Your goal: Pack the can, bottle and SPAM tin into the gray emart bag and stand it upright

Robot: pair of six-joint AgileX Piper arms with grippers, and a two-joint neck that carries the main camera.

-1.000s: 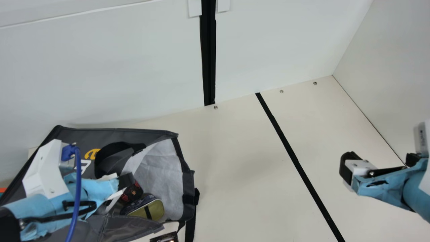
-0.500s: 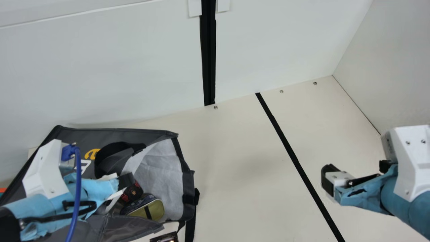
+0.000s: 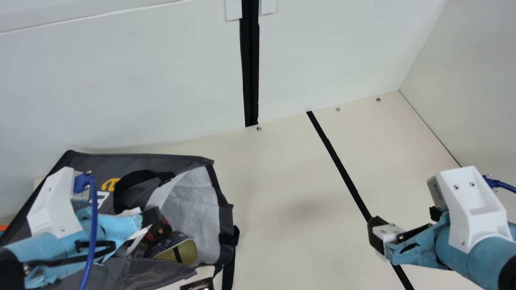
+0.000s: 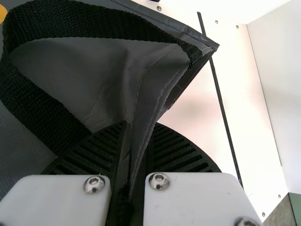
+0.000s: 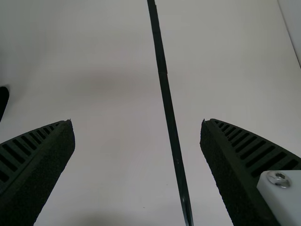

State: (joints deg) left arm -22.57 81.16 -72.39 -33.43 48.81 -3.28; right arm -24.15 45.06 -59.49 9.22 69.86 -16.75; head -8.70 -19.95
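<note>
The left gripper (image 4: 141, 126) pinches the gray bag (image 3: 183, 161), main view's lower left, likely steadying its mouth around the SPAM tin (image 3: 186, 249). Lower right, the right gripper (image 5: 137, 121) hangs empty, jaws spread.

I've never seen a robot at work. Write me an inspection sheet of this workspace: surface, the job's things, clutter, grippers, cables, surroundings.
Surface: cream table with a long black stripe.
Job's things: gray bag lying down, mouth open; inside it, SPAM tin, olive-yellow end showing, beside a dark red-marked item, can or bottle, cannot tell which.
Clutter: dark item at the main view's lower edge and orange strip at its left edge; cannot tell what either is.
Grippers: left gripper shut on the bag's fabric; right gripper open, nothing between its fingers, over the table.
Cables: blue cable on the left arm, another blue cable on the right.
Surroundings: pale walls, black upright strip on the back one.
</note>
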